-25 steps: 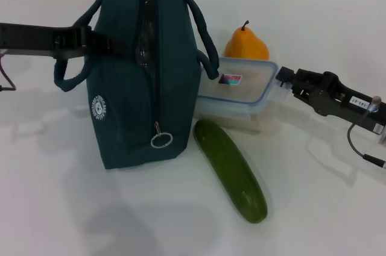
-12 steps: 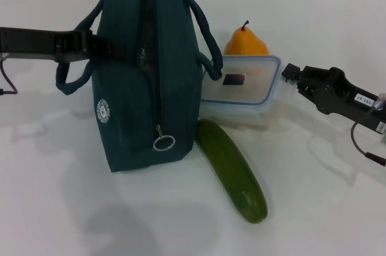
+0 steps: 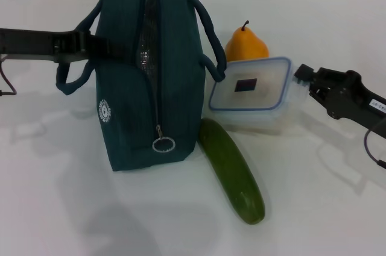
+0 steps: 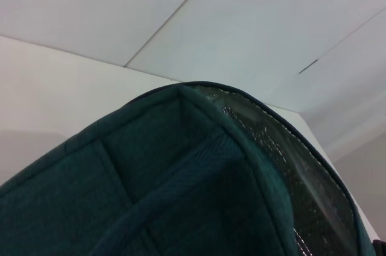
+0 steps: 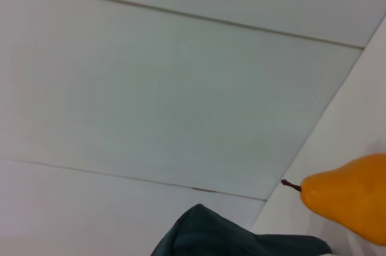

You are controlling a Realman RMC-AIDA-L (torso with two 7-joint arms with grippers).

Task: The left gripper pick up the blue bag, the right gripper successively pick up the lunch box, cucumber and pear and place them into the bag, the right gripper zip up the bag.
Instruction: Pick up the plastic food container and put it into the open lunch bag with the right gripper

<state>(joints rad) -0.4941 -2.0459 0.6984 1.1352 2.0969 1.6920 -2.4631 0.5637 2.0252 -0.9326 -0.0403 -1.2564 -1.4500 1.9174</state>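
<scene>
1. Your left gripper [image 3: 99, 48], frame left, is clamped on the blue bag [image 3: 151, 69], centre-left.
2. Your right gripper [image 3: 300, 77] grips the lunch box [image 3: 253, 93], centre-right, raised and tilted.
3. Cucumber [image 3: 232, 171] lower centre; pear [image 3: 245, 44] behind the box.

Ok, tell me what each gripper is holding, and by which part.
The left gripper holds the blue bag by its side near the handle. The right gripper grips the lunch box by its end rim, lifting it.

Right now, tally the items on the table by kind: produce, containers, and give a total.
Produce: 2, the cucumber and the pear.
Containers: 2, the blue bag and the lunch box.
Total: 4.
</scene>
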